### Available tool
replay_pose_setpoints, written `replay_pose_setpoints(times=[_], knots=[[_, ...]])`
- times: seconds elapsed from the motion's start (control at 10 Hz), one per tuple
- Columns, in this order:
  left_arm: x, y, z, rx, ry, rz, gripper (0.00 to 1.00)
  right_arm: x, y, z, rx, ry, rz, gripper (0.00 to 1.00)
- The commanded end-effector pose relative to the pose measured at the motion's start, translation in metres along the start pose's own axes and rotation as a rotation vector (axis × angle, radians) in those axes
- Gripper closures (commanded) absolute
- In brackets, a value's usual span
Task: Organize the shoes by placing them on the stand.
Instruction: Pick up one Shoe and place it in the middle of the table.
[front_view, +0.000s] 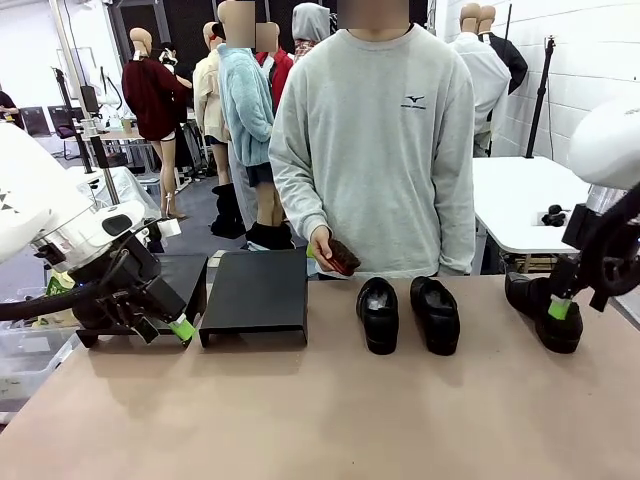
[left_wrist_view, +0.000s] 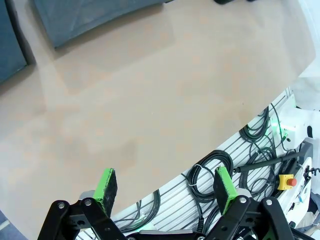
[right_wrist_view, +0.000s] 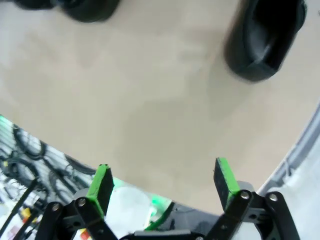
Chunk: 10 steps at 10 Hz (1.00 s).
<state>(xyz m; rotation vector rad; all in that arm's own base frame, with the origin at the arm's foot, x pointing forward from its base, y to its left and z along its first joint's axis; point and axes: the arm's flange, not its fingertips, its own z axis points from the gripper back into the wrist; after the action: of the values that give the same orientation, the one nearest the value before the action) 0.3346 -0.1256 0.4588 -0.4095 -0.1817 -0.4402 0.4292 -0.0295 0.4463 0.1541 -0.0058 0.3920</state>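
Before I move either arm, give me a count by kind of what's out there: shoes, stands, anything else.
Black shoes on the table: 3
Black stands: 2
Dark reddish item in the person's hand: 1, too unclear to call a shoe
Total: 6

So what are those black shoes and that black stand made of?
The shoes look like polished leather or an imitation: light glints off their smooth toes. The stand looks like matte black metal or plastic, given its thin, flat, dull top; I can't tell which.
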Motion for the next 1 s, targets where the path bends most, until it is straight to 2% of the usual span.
replay_pose_setpoints(times=[0.0, 0.2, 0.5, 0.7, 0.9], knots=[[-0.002, 0.001, 0.001, -0.009, 0.004, 0.011, 0.0, 0.046, -0.028, 0.01, 0.052, 0.038, 0.044, 0.0], [-0.002, 0.001, 0.001, -0.009, 0.004, 0.011, 0.0, 0.098, -0.036, 0.024, 0.015, 0.092, 0.043, 0.0], [-0.002, 0.001, 0.001, -0.009, 0.004, 0.011, 0.0, 0.159, -0.012, 0.031, 0.017, 0.128, 0.023, 0.0], [-0.002, 0.001, 0.001, -0.009, 0.004, 0.011, 0.0, 0.183, -0.007, 0.007, 0.005, 0.224, 0.003, 0.0], [-0.002, 0.001, 0.001, -0.009, 0.004, 0.011, 0.0, 0.188, -0.012, -0.003, 0.037, 0.239, -0.016, 0.0]])
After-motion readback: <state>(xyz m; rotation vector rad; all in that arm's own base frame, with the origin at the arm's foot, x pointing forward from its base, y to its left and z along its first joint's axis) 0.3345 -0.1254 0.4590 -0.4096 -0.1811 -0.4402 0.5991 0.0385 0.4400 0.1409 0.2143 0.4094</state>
